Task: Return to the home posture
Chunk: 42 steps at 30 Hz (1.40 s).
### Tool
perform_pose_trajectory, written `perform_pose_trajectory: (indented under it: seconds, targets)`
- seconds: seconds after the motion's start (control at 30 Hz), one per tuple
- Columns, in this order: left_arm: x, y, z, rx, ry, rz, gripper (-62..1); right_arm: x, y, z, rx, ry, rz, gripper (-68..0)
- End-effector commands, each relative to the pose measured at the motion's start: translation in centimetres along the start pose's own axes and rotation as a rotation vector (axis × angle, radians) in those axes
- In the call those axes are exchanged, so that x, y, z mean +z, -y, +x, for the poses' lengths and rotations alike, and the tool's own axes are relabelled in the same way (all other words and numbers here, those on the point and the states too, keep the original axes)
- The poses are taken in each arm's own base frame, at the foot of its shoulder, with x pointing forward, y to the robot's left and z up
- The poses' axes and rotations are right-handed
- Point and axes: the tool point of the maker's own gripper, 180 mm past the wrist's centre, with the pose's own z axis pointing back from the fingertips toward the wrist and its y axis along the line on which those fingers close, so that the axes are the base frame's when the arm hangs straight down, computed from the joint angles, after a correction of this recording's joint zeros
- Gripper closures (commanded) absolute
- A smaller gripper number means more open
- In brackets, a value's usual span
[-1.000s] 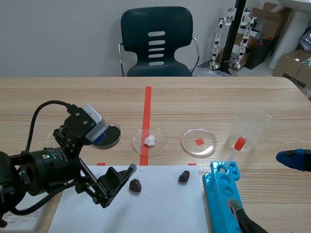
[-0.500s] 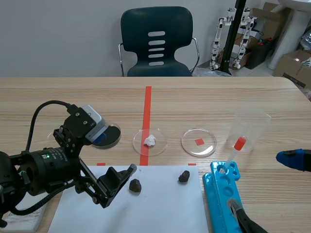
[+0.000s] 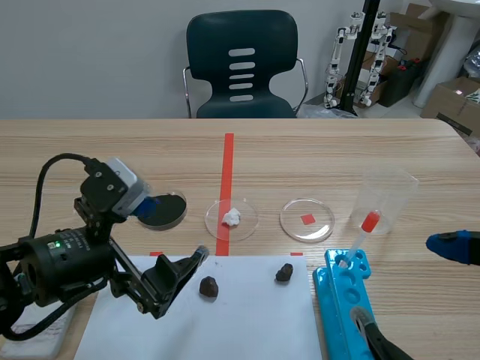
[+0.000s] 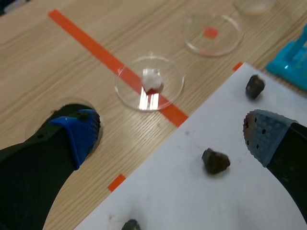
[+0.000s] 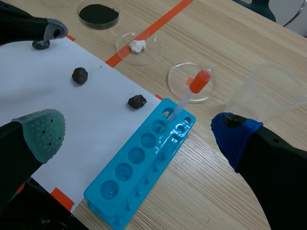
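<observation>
- Left gripper (image 4: 172,138): fingers (image 4: 79,136) spread wide with nothing between them; it hangs low across the sheet's (image 3: 247,322) far edge, toward that edge's left end, its arm coming in over the table's (image 3: 315,157) near-left corner
- Right gripper (image 5: 140,132): fingers also spread wide and empty, well above the table's right side near the near-right corner
- Progress, as a judgement: nothing is held and nothing looks half-placed, so the handling seems done. The right arm looks drawn in already. The left one looks to have some way to go, since its fingers reach over the sheet
- What is left, most likely: drawing the left arm out to the left and settling both arms; where home lies cannot be told
- Around the left fingers: a dark lump (image 4: 215,161) on the sheet just ahead, a second lump (image 4: 254,86) near the sheet's far edge, and a third (image 4: 130,225) close under the gripper
- Past the sheet's far edge: a black dish (image 3: 163,208) beside the blue pad, a dish with a white bit (image 4: 149,82) on the red line, and a dish with a red square (image 4: 211,33)
- Ahead of the right fingers: a blue tray (image 5: 139,167) along the sheet's right edge, with a dropper (image 5: 192,91) tilted in its far end, and a clear cup (image 5: 268,91) beyond
- In the way: little; the lump nearest the left fingers and the tilted dropper are the likeliest to be knocked
</observation>
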Motion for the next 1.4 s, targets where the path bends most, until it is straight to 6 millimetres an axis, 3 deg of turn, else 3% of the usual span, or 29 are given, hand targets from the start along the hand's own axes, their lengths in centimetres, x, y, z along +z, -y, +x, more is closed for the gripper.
perform_pose_trajectory:
  seconds: [0.0, 0.13, 0.33, 0.47, 0.6, 0.77, 0.97, 1.37]
  targets:
    - [0.7, 0.3, 0.3, 0.009, 0.039, -0.003, -62.3, -0.1, 0.3, 0.6, 0.001, 0.025, -0.008, -64.7]
    - [2.7, -1.2, 0.4, 0.024, 0.092, 0.043, -62.3, -0.1, 0.3, 0.6, 0.001, 0.025, -0.008, -64.7]
    - [8.6, -5.0, 1.7, -0.006, 0.202, 0.183, -62.3, -0.1, 0.3, 0.6, 0.001, 0.025, -0.008, -64.7]
    - [11.4, -4.6, 3.3, -0.018, 0.242, 0.162, -62.3, -0.1, 0.3, 0.6, 0.001, 0.025, -0.008, -64.7]
    - [13.4, -2.9, 5.5, -0.040, 0.265, 0.130, -62.3, -0.1, 0.3, 0.6, 0.001, 0.025, -0.008, -64.7]
    - [14.2, 0.5, 8.1, -0.060, 0.287, 0.059, -62.3, -0.1, 0.3, 0.6, 0.001, 0.025, -0.008, -64.7]
    - [14.3, 3.3, 9.4, -0.086, 0.289, -0.019, -62.3, -0.1, 0.3, 0.6, 0.001, 0.025, -0.008, -64.7]
    - [14.2, 3.8, 8.9, -0.111, 0.257, -0.038, -62.3, -0.1, 0.3, 0.6, 0.001, 0.025, -0.008, -64.7]
